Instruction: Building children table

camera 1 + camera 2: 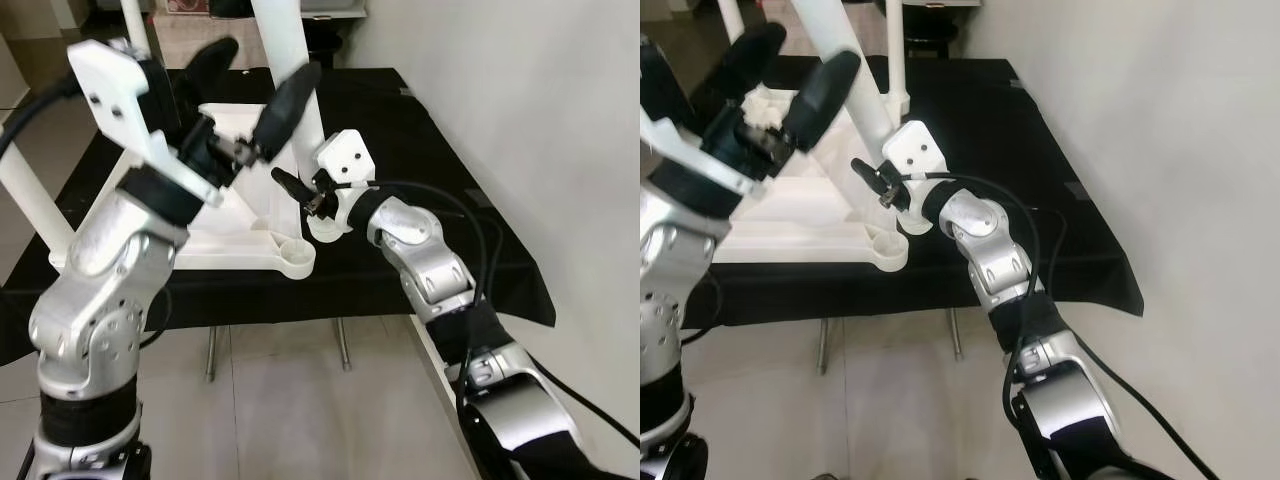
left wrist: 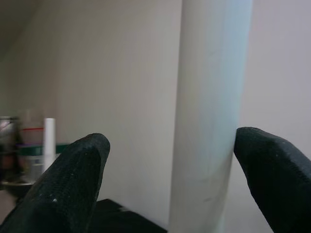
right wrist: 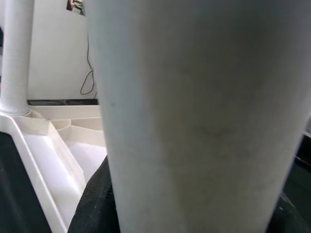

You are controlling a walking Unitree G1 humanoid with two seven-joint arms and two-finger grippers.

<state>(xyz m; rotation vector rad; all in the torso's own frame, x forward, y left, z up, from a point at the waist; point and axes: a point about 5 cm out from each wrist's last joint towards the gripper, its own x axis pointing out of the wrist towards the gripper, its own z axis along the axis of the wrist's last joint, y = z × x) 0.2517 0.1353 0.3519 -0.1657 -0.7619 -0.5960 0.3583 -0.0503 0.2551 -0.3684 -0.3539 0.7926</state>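
A white plastic tabletop (image 1: 240, 232) lies upside down on a black-covered table (image 1: 430, 130). A thick white leg (image 1: 292, 60) is held clear of it, close to its near right corner. My right gripper (image 1: 312, 196) is low on that leg, by its base, shut around it; in the right wrist view the leg (image 3: 194, 111) sits between the black fingers (image 3: 92, 204). My left gripper (image 1: 255, 85) is raised and open, its fingers pointing toward the same leg higher up without touching. The left wrist view shows this leg (image 2: 209, 116) standing closer to one fingertip (image 2: 274, 170).
More white legs stand at the left (image 1: 30, 195) and back (image 1: 135, 25) of the tabletop. An empty round socket (image 1: 296, 256) sits at the near corner. A white wall (image 1: 540, 120) runs along the right. Tiled floor (image 1: 300, 400) lies below the table's front edge.
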